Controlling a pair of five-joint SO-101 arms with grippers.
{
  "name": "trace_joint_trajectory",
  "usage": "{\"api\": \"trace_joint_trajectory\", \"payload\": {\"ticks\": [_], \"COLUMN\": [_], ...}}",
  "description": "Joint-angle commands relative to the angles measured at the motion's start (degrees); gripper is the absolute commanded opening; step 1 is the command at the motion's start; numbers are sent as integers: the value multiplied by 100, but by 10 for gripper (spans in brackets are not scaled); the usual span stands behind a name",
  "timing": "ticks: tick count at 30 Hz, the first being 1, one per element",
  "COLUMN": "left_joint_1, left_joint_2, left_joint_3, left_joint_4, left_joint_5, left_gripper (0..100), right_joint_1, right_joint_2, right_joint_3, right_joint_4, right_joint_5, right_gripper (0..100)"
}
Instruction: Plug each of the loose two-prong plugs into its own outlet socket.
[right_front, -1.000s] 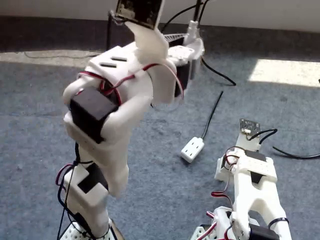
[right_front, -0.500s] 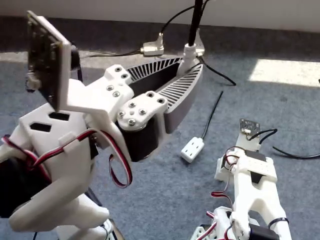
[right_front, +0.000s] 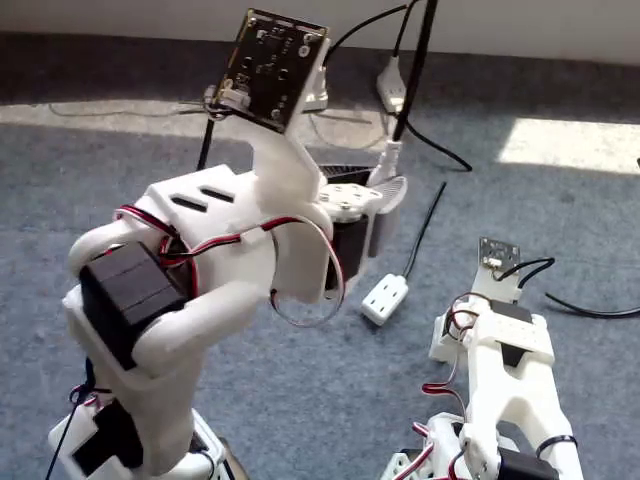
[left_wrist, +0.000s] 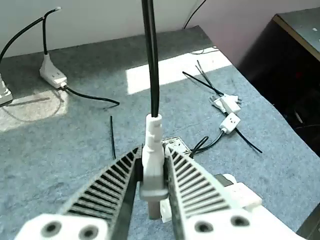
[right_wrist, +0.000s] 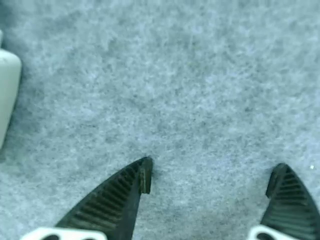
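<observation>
Dropping toward the white outlet socket (right_front: 385, 298), the two-prong plug (left_wrist: 152, 160) now hangs high over the desk, well behind the socket in the high view. A second ago it was held well farther off. In between, the left arm swung up near the camera, and it has since come down. That appears to leave the plug still far from lined up for insertion, and it is not yet in any socket. Its long axis stands close to upright, with the prong end pointing down at the desk (right_front: 340, 410) and the black cord (left_wrist: 150, 60) rising straight from its top. The left fingers (left_wrist: 112, 182) are pinched against the plug's two flanks, almost closed. The right fingers (right_wrist: 127, 192) are spread wide with nothing between them, low over the grey desk near the outlet socket. Other loose plugs (left_wrist: 227, 112) lie well apart.
</observation>
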Motion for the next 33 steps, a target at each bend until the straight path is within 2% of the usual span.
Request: {"api": "trace_joint_trajectory", "payload": {"ticks": [1, 5, 8, 13, 17, 19, 22, 27, 33], "left_joint_1": [-189, -198, -198, -303, -602, -699, -804, -796, -743], "left_joint_2": [-998, -1895, -2782, -4593, -5675, -6070, -6466, -6642, -6633], "left_joint_3": [945, 2536, 4453, 8066, 9991, 10510, 10985, 11582, 12180], "left_joint_4": [-123, -1169, -2435, -5714, -7903, -8290, -8448, -9029, -10382], "left_joint_5": [88, 79, 79, 79, 97, 97, 97, 97, 132], "left_gripper": [6, 6, 6, 5, 5, 5, 5, 5, 6], "right_joint_1": [-84, -84, -84, -84, -84, -84, -75, -84, -92], "right_joint_2": [-31, -40, -40, -40, -40, -40, -66, -75, -75], "right_joint_3": [-13, -4, 4, 4, 4, 4, 4, -101, -1596], "right_joint_4": [-145, -145, -145, -145, -145, -145, -145, 57, 1631], "right_joint_5": [-18, -18, -18, -26, -35, -44, -53, -18, -18], "right_gripper": [360, 360, 360, 360, 360, 360, 360, 360, 346]}}
